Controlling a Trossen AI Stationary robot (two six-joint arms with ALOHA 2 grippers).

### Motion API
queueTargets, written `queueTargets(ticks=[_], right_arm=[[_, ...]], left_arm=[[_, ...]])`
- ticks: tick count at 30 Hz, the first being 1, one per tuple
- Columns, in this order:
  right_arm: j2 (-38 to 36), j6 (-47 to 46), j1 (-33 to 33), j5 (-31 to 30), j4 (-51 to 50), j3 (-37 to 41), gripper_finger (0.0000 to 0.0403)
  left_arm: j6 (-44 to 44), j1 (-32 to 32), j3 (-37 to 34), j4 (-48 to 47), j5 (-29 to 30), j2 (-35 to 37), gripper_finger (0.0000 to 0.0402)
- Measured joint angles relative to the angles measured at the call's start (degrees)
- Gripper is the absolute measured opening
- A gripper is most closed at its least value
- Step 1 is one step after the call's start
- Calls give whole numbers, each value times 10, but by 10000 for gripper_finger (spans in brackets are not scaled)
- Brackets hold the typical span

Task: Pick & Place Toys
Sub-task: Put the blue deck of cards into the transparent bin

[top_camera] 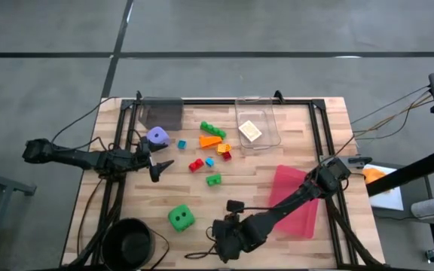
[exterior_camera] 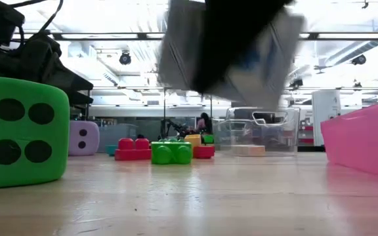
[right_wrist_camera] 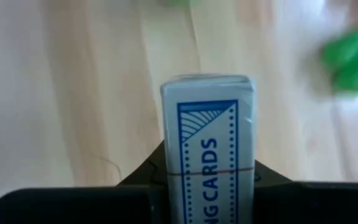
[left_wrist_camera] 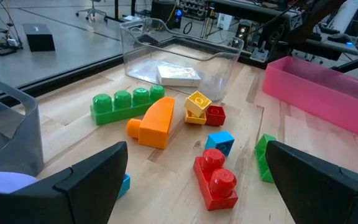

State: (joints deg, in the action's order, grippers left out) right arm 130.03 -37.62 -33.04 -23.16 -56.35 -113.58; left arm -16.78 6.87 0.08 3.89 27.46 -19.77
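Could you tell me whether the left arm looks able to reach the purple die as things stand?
Probably yes: the left gripper is open, and the purple die sits just beside it with nothing between them.

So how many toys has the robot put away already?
One orange-white packet already lies in the clear box. The right gripper is shut on the blue-white card pack. Both dice and the small bricks are on the table; the pink tray looks empty.

a pink tray [top_camera: 296, 199] lies near a clear plastic box [top_camera: 266, 135]
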Motion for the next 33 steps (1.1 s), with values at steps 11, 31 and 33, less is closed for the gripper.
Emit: queueTargets(ticks=[11, 31, 33], right_arm=[[-18, 267, -26, -40, 356, 43, 61], [-86, 348, 53, 121, 1001, 443, 61], [-122, 352, 65, 118, 1014, 481, 61]], left_arm=[[0, 0, 0, 0, 0, -9, 382], [-2, 0, 0, 0, 0, -15, 382], [-2, 0, 0, 0, 0, -15, 382]])
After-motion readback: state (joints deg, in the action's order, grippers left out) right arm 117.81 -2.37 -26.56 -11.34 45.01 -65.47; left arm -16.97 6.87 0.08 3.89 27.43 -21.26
